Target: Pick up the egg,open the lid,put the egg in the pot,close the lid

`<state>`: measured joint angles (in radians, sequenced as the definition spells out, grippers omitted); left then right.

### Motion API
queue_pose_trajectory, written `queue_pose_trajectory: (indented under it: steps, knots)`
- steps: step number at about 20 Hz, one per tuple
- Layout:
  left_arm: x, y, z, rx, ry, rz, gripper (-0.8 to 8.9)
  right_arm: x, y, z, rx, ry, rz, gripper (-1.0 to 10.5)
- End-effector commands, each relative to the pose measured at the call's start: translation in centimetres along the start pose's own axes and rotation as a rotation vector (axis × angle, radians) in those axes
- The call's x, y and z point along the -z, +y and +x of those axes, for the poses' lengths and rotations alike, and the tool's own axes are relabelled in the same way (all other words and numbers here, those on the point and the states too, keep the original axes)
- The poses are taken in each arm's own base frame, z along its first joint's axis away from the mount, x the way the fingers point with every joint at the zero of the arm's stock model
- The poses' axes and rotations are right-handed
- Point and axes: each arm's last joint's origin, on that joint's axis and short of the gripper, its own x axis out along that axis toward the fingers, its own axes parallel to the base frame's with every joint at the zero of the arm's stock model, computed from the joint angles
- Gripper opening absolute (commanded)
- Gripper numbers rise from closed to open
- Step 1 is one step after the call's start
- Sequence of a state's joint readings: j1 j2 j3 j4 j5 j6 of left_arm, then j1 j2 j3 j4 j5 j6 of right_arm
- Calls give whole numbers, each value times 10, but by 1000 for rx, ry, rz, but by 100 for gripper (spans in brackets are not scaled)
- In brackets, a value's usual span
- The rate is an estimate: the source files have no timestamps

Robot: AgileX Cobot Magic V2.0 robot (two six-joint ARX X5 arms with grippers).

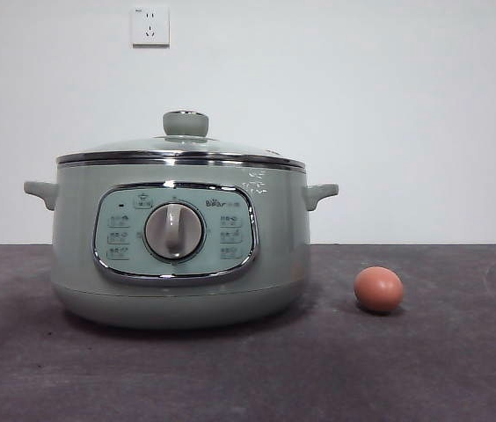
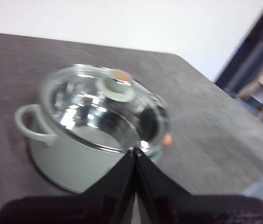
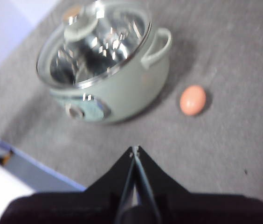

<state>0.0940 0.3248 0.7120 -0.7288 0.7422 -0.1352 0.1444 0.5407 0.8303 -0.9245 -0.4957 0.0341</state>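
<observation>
A: Where is the pot [image 1: 178, 251] sitting?
B: It is standing upright on the dark tabletop [image 1: 424, 369], dial panel [image 1: 174, 231] facing the front camera. The lid [image 1: 182, 149] is resting on its rim, knob up.

A: And the egg [image 1: 378, 289]?
B: It is lying on the tabletop at about 3 o'clock from the pot in the front view, near it but not touching. Nothing is holding it.

A: Left pincer [image 2: 135, 150]?
B: Its jaws are pressing together, tips meeting, gripping nothing. It is hanging in front of the pot, apart from the lid.

A: Right pincer [image 3: 134, 150]?
B: Its jaws are also meeting at the tips, holding nothing. It is hovering over bare tabletop, with the egg and pot both well apart from it.

A: Anything else showing?
B: Two wall sockets [image 1: 149, 25] are sitting high on the white wall behind.
</observation>
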Motion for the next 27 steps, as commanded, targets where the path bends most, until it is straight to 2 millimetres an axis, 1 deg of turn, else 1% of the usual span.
queue_pose_trajectory:
  steps: [1, 5, 7, 10, 12, 13, 15, 16, 17, 23, 25, 27]
  knots:
    - [-3, -6, -4, 44, 57, 47, -8, -12, 4, -7, -8, 73, -93, -12]
    - [-4, -15, -13, 65, 161, 40, -8, -22, 9, -15, -19, 185, -112, -12]
    - [-2, -19, -17, 71, 235, 28, -8, -24, 11, -18, -29, 251, -122, -12]
    - [1, -21, -20, 72, 284, 6, -3, -24, 11, -18, -34, 259, -124, -9]
    - [1, -21, -20, 72, 283, 6, 17, -24, 11, -18, -34, 260, -120, 37]
    - [1, -22, -20, 72, 282, 7, 125, -25, 11, -18, -31, 259, -104, 131]
    - [-1, -22, -21, 73, 273, 15, 487, -25, 11, -17, -25, 257, -54, 414]
    - [-1, -22, -21, 73, 270, 18, 581, -26, 11, -17, -24, 257, -48, 539]
    - [-2, -23, -21, 73, 268, 19, 579, -26, 11, -16, -25, 259, -46, 566]
    - [-2, -23, -21, 74, 266, 18, 577, -32, 7, -5, -31, 277, -28, 564]
    - [-2, -23, -21, 75, 265, 17, 576, -38, 2, 4, -30, 283, -14, 563]
    - [-3, -23, -21, 75, 263, 20, 576, -47, -4, 20, -26, 291, 1, 563]
